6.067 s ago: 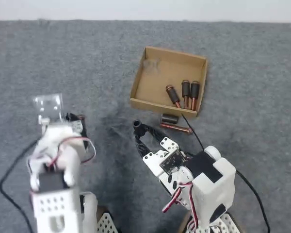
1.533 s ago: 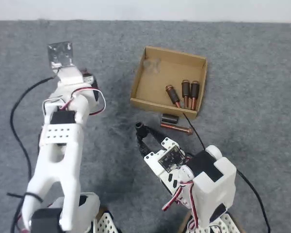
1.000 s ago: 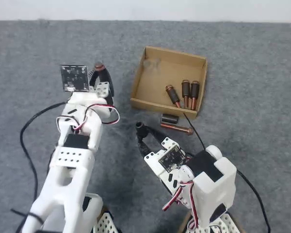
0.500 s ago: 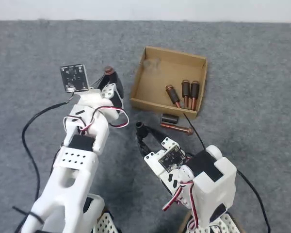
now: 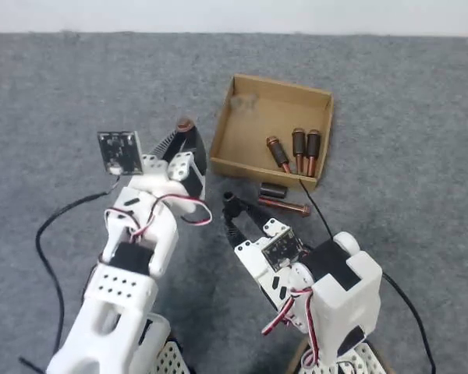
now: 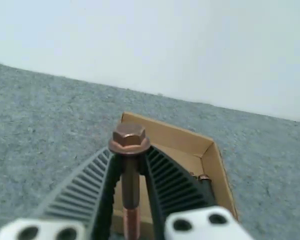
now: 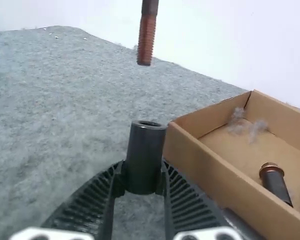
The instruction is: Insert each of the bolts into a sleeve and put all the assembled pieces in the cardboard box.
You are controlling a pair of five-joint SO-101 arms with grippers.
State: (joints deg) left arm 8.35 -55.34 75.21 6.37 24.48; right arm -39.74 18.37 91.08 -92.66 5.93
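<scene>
Swung in from the far left, the left gripper (image 5: 186, 134) grips a copper hex-head bolt (image 6: 129, 142) near the right gripper (image 7: 142, 172), which clamps an upright black cylindrical sleeve (image 7: 144, 155) beside the brown cardboard box (image 5: 249, 167). Three assembled pieces (image 5: 298, 148) lie inside the box. A spare black sleeve (image 5: 273, 191) and a loose copper bolt (image 5: 283, 206) lie on the grey tabletop (image 5: 405, 117) just outside its wall.

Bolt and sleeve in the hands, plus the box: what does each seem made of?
The copper-coloured hex-head bolt looks like metal with a copper-toned plating: smooth sheen, cut threads. The black cylindrical sleeve seems matte dark metal or plastic; the look leaves it open. The brown open box is cardboard: tan, thin folded walls.
</scene>
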